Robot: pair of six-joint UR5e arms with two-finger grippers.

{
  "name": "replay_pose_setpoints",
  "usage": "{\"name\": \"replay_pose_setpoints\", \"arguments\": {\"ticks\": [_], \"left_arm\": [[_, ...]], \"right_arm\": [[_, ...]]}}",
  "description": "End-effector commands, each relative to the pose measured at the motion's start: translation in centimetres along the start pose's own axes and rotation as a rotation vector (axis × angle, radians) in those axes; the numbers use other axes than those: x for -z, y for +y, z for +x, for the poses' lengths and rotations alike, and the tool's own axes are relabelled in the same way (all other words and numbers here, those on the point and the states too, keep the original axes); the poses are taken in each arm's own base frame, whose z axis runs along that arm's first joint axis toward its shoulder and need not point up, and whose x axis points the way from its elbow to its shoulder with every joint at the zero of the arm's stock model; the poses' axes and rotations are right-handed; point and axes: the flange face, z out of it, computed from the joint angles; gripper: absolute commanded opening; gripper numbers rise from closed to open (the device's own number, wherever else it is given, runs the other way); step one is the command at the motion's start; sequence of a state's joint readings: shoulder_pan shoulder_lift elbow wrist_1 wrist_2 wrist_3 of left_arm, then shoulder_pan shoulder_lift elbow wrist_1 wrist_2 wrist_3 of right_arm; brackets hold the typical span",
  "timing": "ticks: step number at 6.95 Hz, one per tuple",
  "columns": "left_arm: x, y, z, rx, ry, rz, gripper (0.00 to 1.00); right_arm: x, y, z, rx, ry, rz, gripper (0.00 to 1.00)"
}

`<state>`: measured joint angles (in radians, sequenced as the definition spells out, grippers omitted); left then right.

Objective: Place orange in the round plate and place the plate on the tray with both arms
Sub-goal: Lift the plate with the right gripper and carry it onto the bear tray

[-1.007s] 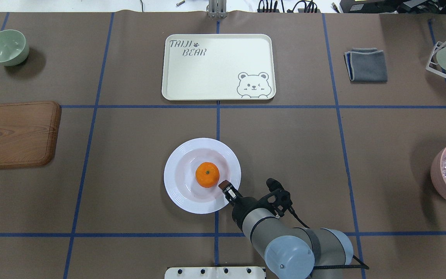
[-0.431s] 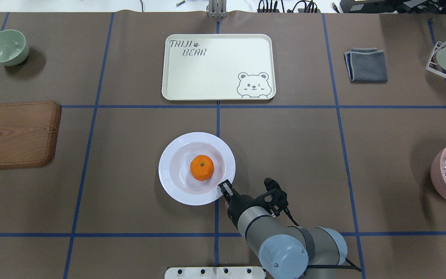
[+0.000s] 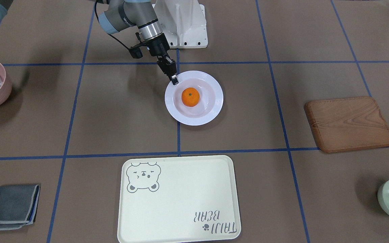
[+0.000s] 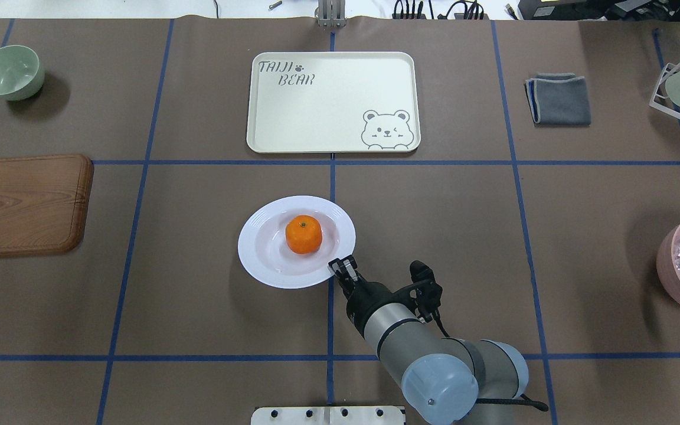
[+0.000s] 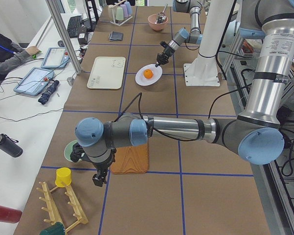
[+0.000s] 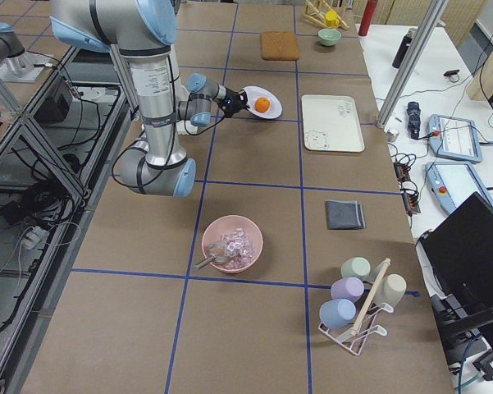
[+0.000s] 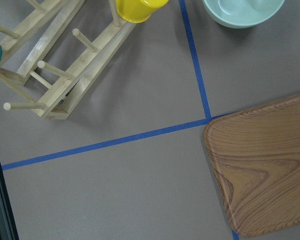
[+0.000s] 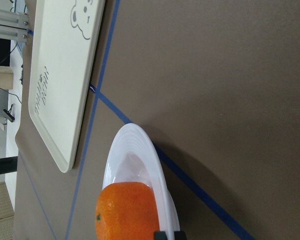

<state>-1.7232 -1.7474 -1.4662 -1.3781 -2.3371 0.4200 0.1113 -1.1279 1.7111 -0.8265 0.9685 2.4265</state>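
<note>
**Front-facing view.** Near the tabletop's middle, the orange [image 3: 190,97] sits in the sunken centre of the round plate [image 3: 211,108], so the first step reads as done. The right gripper [image 3: 173,78] pinches the plate's rim between its fingers, on the side toward the robot's edge. The tray [image 3: 177,202] lies toward the operators' edge, well apart from the plate and carrying nothing.

**Overhead view.** Plate and tray sit roughly along the tabletop's centre line. Only the right arm [image 4: 434,378] enters. A shadow beyond the plate's left rim suggests the plate is raised or tilted, but this view cannot settle it. A wooden board [image 4: 21,203] lies at the left edge and a green bowl [image 4: 9,72] near the far left corner.

**Left-end view.** The left gripper [image 5: 95,178] hangs high by the board, well apart from the plate. Whether its fingers are spread or closed cannot be told.

**Right-end view.** The near arm reaches to the plate, and the orange is visible on it.

**Left wrist view.** This view shows the board's corner, the bowl's edge and a wooden rack [image 7: 55,75]. It shows no task thing and no fingers.

**Right wrist view.** The plate's rim is seen edge-on with the orange beside it. A dark shadow lies on the paper beneath, and the tray lies beyond.

**Judgement.** The step in hand is carrying the plate to the tray. The next move calls for keeping the plate level so the orange does not roll. It also calls for the left arm [image 5: 176,129] to stay clear.
</note>
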Motion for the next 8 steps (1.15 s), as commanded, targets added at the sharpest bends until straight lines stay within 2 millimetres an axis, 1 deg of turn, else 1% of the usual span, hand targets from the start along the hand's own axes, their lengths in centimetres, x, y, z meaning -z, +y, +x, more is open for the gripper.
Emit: {"name": "replay_pose_setpoints", "arguments": {"ticks": [1,2,3,4,5,6,7,8], "left_arm": [[-0.7,1.6,0.0,0.014,0.018,0.004,0.98],[-0.4,1.6,0.4,0.01,0.016,0.008,0.98],[-0.6,2.3,0.6,0.011,0.016,0.007,0.98],[-0.6,3.3,1.0,0.011,0.015,0.01,0.98],[-0.8,3.8,0.9,0.018,0.017,0.005,0.98],[-0.6,3.8,1.3,0.067,0.03,0.015,0.98],[-0.7,5.1,2.0,0.107,0.034,0.026,0.98],[0.3,5.7,3.3,0.135,0.027,0.045,0.98]], "right_arm": [[0.0,-0.7,-0.9,-0.006,-0.048,0.028,0.0],[0.0,-0.7,-1.0,-0.005,-0.052,0.031,0.0],[0.0,-0.9,-1.5,-0.01,-0.076,0.047,0.0],[0.3,-1.6,-2.3,-0.03,-0.118,0.025,0.0],[0.6,-2.0,-3.5,-0.054,-0.159,0.001,0.0],[0.4,-2.7,-4.5,-0.06,-0.174,0.008,0.0],[0.8,-3.3,-6.1,-0.08,-0.205,0.002,0.0],[1.2,-3.7,-8.9,-0.108,-0.248,-0.005,0.0]]}}
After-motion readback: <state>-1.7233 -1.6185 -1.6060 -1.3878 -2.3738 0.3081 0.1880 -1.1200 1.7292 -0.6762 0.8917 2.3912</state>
